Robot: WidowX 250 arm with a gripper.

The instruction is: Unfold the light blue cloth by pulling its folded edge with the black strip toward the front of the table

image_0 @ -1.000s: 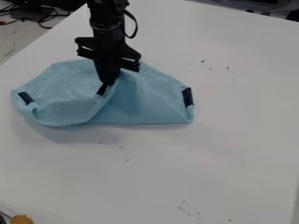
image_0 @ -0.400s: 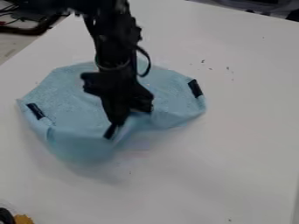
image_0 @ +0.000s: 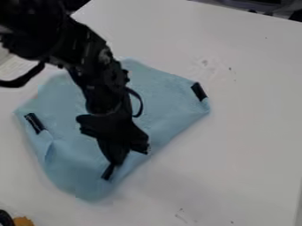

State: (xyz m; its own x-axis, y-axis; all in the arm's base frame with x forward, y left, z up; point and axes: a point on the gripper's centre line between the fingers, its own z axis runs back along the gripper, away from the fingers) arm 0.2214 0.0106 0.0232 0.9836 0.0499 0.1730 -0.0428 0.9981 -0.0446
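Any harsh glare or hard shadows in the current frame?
Camera view: light falls softly on the white table, with no harsh glare there; only faint, soft-edged shading lies beside the blue cloth; the black hand is so dark that little surface detail shows.

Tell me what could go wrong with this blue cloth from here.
The gripper has the cloth only near its lower corner in the view, so the cloth might slip free or bunch up there.
The left side, below one dark patch, already shows a fold; it could set into a crease if pulled.
A cable loop hangs out from the arm above the cloth and might catch on it if the arm dips.
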